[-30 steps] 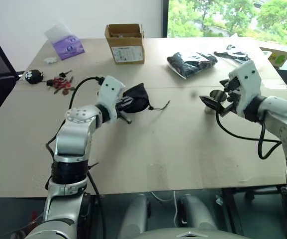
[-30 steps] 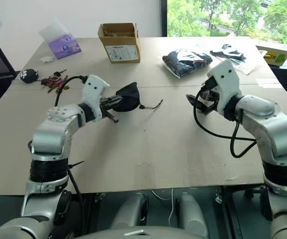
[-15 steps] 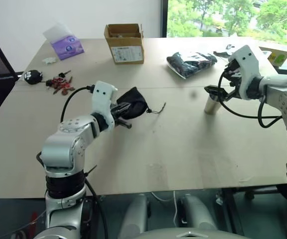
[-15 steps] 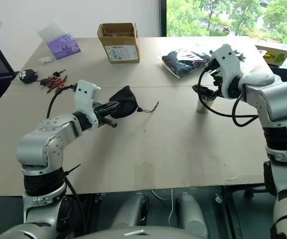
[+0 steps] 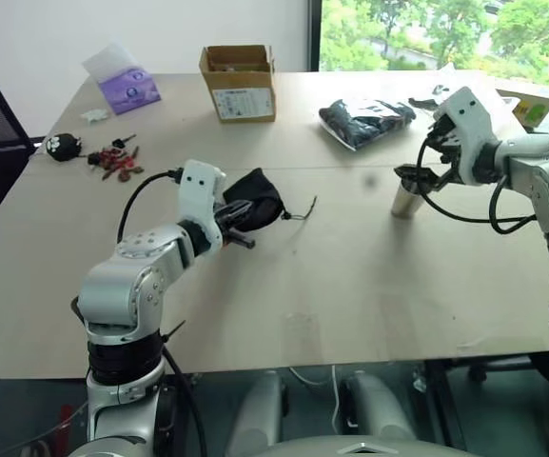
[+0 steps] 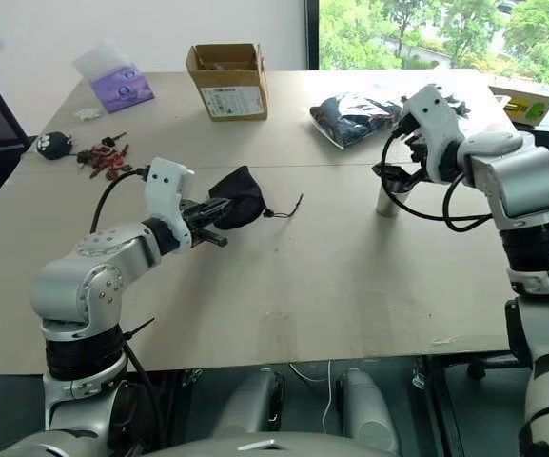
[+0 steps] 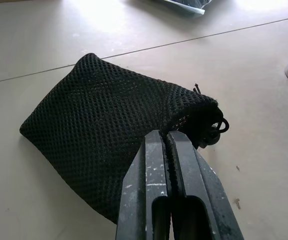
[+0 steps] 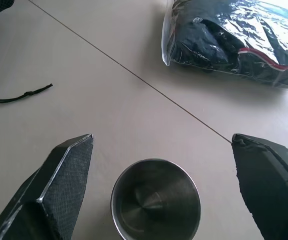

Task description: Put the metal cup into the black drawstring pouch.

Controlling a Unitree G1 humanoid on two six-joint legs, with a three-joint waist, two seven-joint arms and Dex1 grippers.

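The metal cup (image 8: pixel 156 200) stands upright on the surface (image 5: pixel 350 276), near the clear bag of dark items (image 5: pixel 364 121) and well apart from the black drawstring pouch (image 7: pixel 109 145). The right end effector (image 8: pixel 158 190) is spread wide, one finger on each side of the cup and touching neither. The left end effector (image 7: pixel 169 165) is clamped tight on the pouch's edge near its mouth. I judge two risks: a closing finger could strike the rim and tip the cup, and the pouch mouth looks gathered, so the cup may not enter. Compared with one second ago, the right arm has reached out from in front of the cup to above it, and the left arm has drawn back a little
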